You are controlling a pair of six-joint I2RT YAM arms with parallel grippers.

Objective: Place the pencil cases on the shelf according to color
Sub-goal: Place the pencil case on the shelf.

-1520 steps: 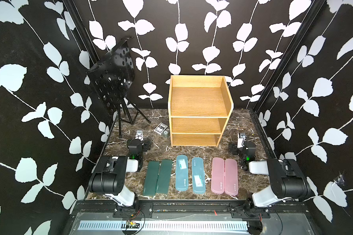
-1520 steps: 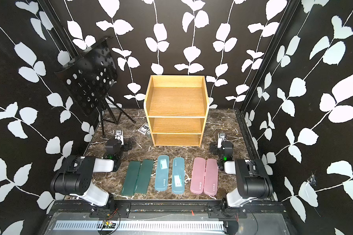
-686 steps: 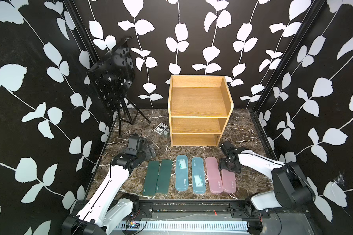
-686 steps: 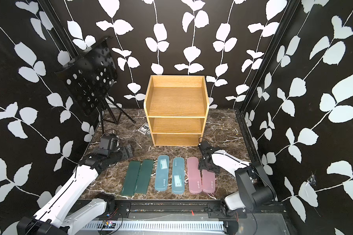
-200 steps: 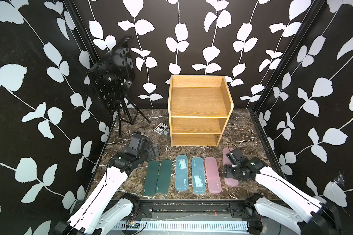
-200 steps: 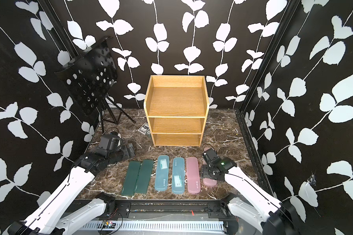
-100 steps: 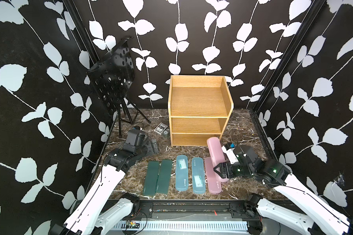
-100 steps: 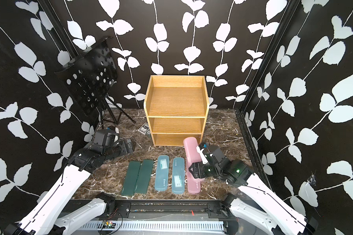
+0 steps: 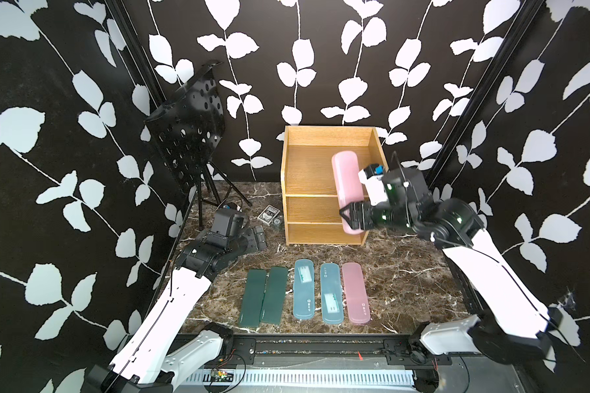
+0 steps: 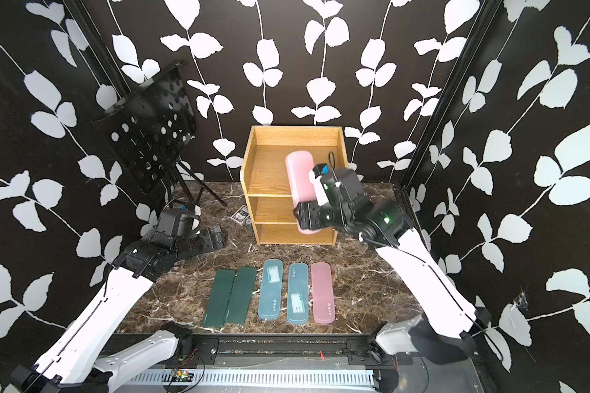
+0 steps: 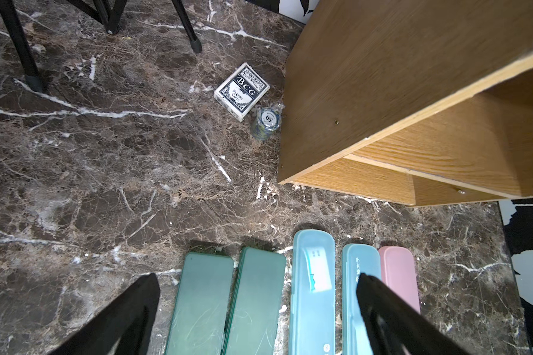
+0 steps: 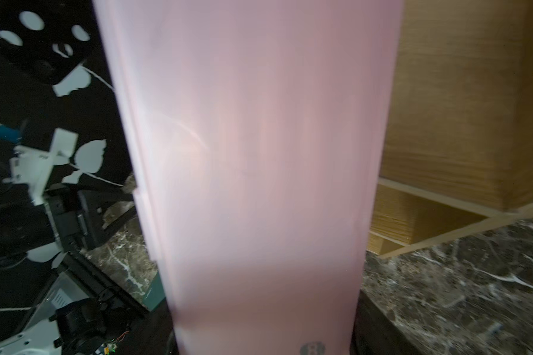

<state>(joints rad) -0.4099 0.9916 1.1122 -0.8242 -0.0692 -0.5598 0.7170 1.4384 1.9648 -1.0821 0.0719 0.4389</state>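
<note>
The right claw (image 9: 352,217) has its jaws closed on the lower end of a long pink plastic pencil case with rounded ends (image 9: 346,177). The case hangs in the air, nearly on end, before the right side of the light-wood three-tier shelf (image 9: 307,170). On the dark marble worktop (image 9: 406,272), five cases lie in a row: two dark green rectangular cases (image 9: 252,297), two translucent blue cases (image 9: 304,289) and one pink case (image 9: 356,292). The left claw (image 11: 256,276) hovers wide open, empty.

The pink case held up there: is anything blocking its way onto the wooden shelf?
Nothing visible does. The pink round-ended plastic pencil case, held by the right gripper, hangs before the light-wood three-tier shelf, whose tiers look bare.
</note>
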